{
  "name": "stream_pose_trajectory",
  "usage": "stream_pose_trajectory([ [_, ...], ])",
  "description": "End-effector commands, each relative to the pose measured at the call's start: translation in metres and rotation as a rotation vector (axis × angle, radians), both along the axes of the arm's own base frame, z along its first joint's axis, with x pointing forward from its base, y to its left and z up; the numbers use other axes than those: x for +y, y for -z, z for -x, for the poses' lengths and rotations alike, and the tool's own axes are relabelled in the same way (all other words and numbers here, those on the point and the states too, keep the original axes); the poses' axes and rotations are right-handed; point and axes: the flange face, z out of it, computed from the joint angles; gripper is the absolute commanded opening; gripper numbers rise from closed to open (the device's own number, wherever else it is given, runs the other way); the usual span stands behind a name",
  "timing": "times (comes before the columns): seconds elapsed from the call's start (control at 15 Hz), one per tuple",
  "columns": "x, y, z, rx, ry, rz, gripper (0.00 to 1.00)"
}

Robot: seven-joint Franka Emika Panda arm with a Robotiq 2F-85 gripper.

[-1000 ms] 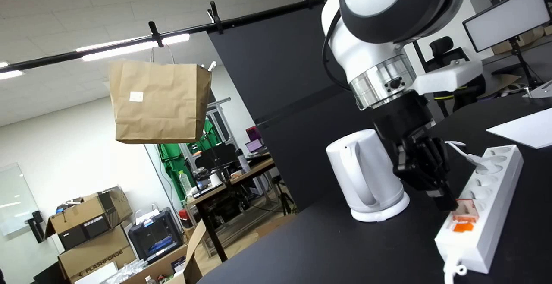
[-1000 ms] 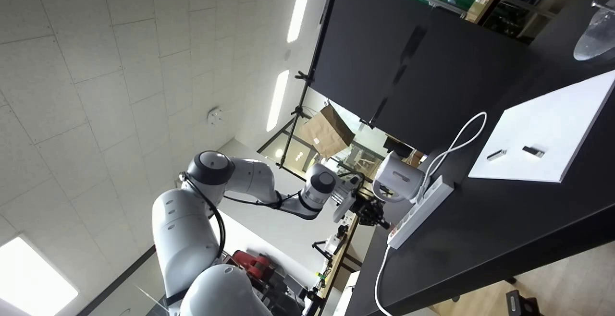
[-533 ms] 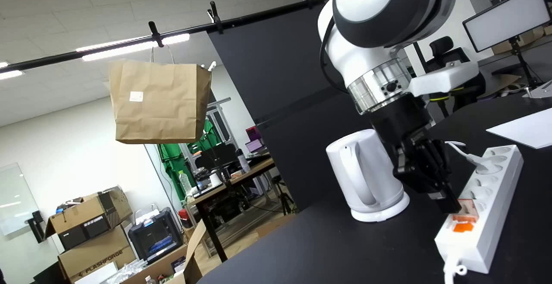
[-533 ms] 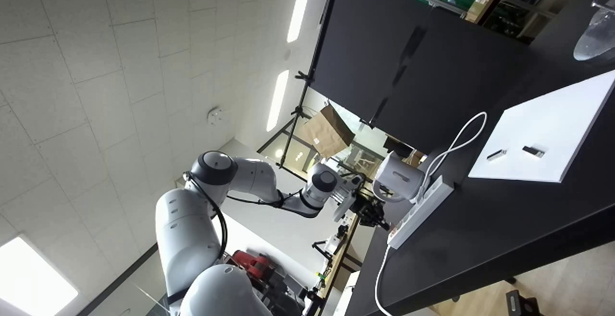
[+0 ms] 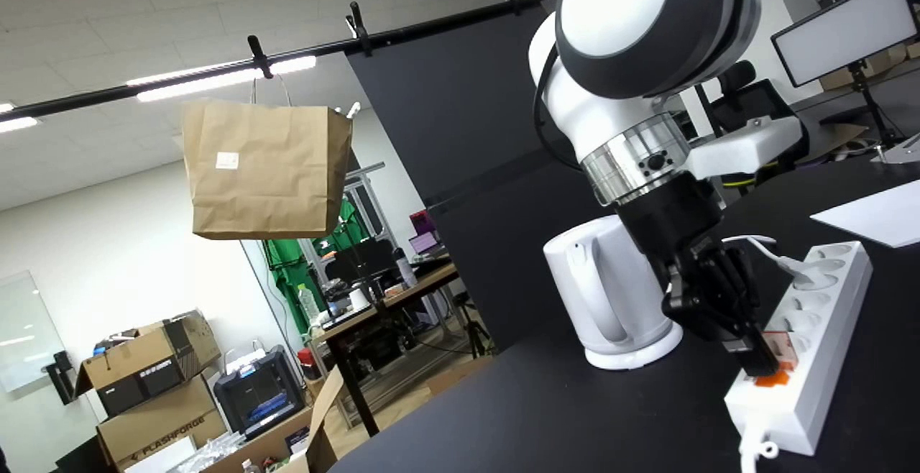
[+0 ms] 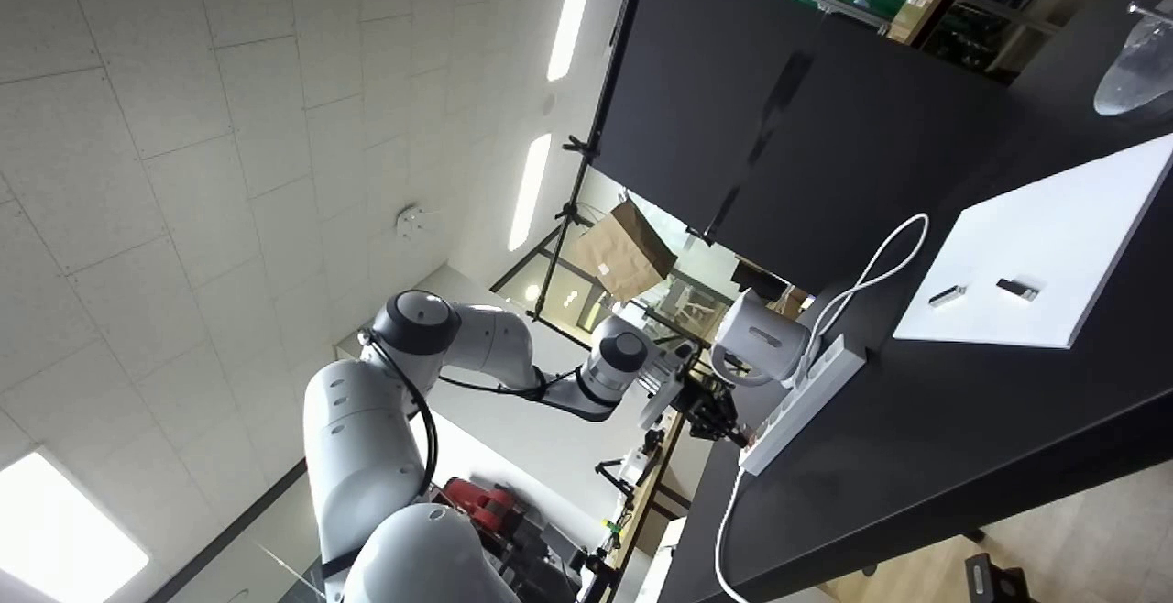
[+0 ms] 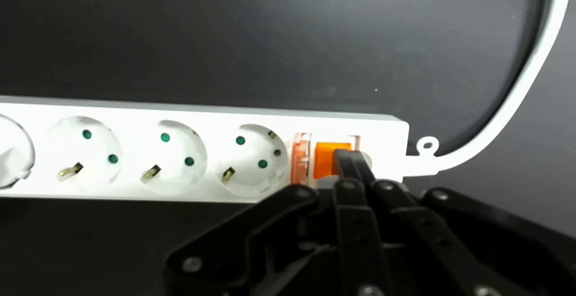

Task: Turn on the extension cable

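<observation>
The extension cable [image 5: 826, 343] is a long white power strip on the black table, seen in both exterior views [image 6: 811, 401] and in the wrist view [image 7: 211, 118]. Its orange switch [image 7: 325, 159] sits at the cord end, beside a clear reddish cover [image 7: 300, 159] that stands open. My gripper [image 7: 348, 152] is shut, its fingertips together with nothing between them. The tips are over the right part of the switch and hide it; whether they touch it I cannot tell. In an exterior view the gripper [image 5: 763, 366] reaches down to the switch from the kettle side.
A white kettle [image 5: 611, 293] stands beside the strip, close to my arm. A white plug [image 5: 798, 269] sits in a far socket. The strip's white cord [image 7: 537, 57] curves away from the switch end. A white board [image 6: 1035, 246] lies on the table.
My gripper has moved down a little toward the orange switch. The strip and kettle have not moved.
</observation>
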Motion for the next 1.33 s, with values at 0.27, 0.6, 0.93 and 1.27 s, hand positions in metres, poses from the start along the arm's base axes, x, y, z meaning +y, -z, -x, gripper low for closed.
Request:
stream_pose_trajectory([
  [0.27, 0.0050, 0.0025, -0.0058, 0.011, 0.010, 0.023, 0.00],
  [0.6, 0.0036, 0.0010, -0.0068, 0.008, 0.012, 0.024, 0.00],
  [0.93, 0.0019, 0.0012, -0.0080, 0.003, 0.013, 0.029, 0.00],
  [1.27, 0.0015, 0.0031, -0.0086, 0.004, 0.009, 0.033, 0.00],
])
